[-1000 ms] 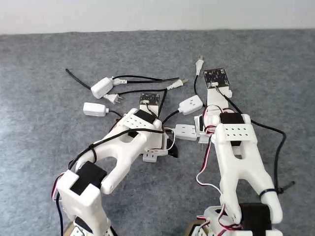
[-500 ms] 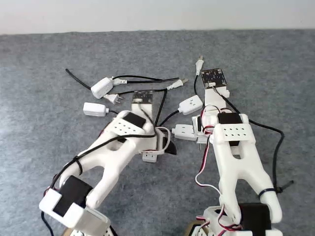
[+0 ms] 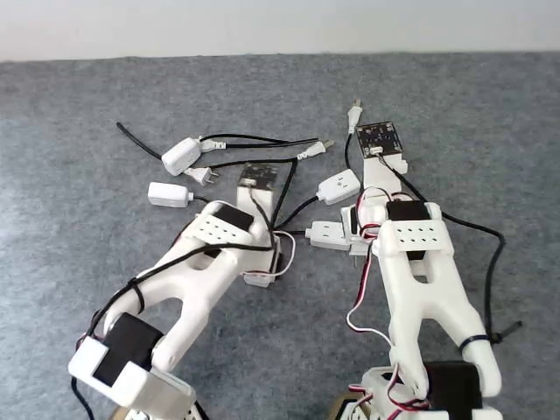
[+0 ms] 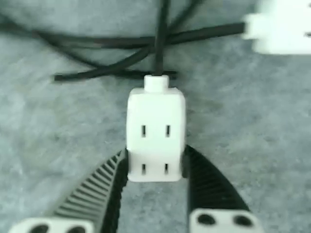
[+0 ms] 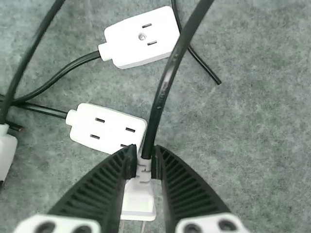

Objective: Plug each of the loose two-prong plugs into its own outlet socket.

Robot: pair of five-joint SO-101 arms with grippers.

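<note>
My left gripper is shut on a white outlet socket with two pairs of slots; its black cord leads away over the carpet. In the high view this gripper sits at the centre of the carpet. My right gripper is shut on a white two-prong plug whose black cord runs up between the fingers. Right beside it lies a second socket, with a third socket farther off. In the high view these two sockets lie between the arms.
Grey carpet covers the table. At the back left lie two white adapters and a loose plug. More plugs and tangled black cords lie at the back centre.
The left arm's elbow swung left and down, and its gripper with the socket shifted slightly left. The right arm stayed put.
</note>
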